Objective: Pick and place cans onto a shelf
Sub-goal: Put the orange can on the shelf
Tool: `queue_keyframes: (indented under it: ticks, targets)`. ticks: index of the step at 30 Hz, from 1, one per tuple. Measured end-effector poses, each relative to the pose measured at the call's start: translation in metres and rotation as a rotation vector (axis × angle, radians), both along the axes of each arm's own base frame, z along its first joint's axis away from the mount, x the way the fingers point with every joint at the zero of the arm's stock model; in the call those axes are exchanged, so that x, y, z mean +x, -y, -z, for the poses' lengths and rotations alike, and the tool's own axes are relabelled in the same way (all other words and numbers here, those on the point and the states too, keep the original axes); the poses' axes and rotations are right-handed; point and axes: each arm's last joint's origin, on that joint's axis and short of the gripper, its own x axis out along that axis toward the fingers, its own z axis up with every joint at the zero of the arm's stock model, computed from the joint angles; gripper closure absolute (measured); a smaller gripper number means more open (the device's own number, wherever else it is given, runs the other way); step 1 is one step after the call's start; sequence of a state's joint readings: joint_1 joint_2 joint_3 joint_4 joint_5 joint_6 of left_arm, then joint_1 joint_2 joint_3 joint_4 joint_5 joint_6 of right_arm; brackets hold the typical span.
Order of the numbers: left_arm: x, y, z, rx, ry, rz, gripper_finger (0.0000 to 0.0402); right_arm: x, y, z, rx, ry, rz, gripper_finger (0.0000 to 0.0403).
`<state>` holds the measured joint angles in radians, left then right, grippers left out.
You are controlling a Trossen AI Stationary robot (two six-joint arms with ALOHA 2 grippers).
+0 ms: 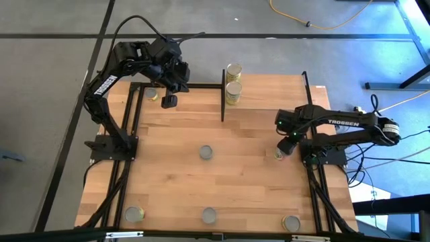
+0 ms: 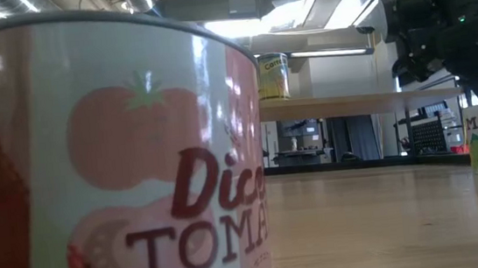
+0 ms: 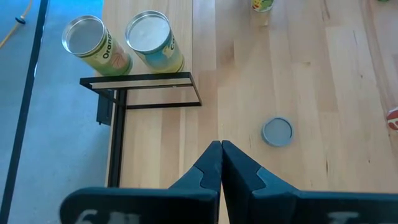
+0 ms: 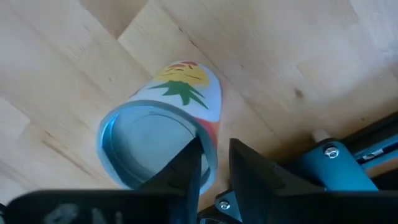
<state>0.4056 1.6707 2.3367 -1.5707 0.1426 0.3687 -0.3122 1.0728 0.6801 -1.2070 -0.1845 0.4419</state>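
Two yellow-green cans (image 1: pixel 233 81) stand on the shelf (image 1: pixel 269 91) at its left end; they also show in the left wrist view (image 3: pixel 152 37). My right gripper (image 1: pixel 285 144) points down over a pineapple-label can (image 4: pixel 161 130) that stands on the table near the right edge. Its fingers are open by a narrow gap, one finger (image 4: pixel 186 168) over the can's silver top and the other (image 4: pixel 249 168) outside the rim. My left gripper (image 3: pixel 221 149) is shut and empty, held above the table's far left. My right gripper comes from above at the can's top rim (image 4: pixel 208 158), on the side nearest the arm's base. I cannot tell whether the fingers touch the rim or stand just above it. The can stands upright on the table.
More cans stand on the table: one at the middle (image 1: pixel 206 153), three along the near edge (image 1: pixel 134 214), (image 1: pixel 209 215), (image 1: pixel 291 223), and one at the far left (image 1: pixel 151 94) beside my left gripper. The tomato can (image 2: pixel 110 164) fills the low view's left. Black shelf uprights (image 1: pixel 223 94) rise at the back.
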Motion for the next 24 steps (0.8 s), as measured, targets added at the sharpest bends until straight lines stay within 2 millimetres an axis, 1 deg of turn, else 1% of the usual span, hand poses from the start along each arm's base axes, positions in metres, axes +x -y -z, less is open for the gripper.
queue_keyframes:
  ticks: [6, 10, 13, 18, 20, 24]
  targets:
    - [0.000, 0.000, 0.000, 0.000, 0.000, 0.000, 0.0402, 0.001, 0.000, 0.000, 0.012, -0.006, 0.086, 0.0386]
    - [0.000, 0.000, 0.000, 0.000, 0.000, 0.000, 0.0402, 0.001, 0.000, -0.001, 0.011, -0.003, 0.095, 0.0390]
    - [0.000, 0.000, 0.000, 0.000, 0.000, 0.001, 0.0401, 0.004, 0.001, -0.007, 0.004, 0.012, 0.074, 0.0391]
    - [0.000, 0.000, 0.000, 0.000, 0.000, 0.000, 0.0402, 0.008, 0.002, -0.030, 0.009, 0.042, 0.073, 0.0391]
    - [0.000, 0.000, 0.000, 0.000, 0.000, 0.000, 0.0402, 0.009, 0.002, -0.044, 0.010, 0.054, 0.073, 0.0391]
    - [0.000, 0.000, 0.000, 0.000, 0.000, 0.001, 0.0402, 0.016, 0.004, -0.078, 0.000, 0.096, 0.071, 0.0391]
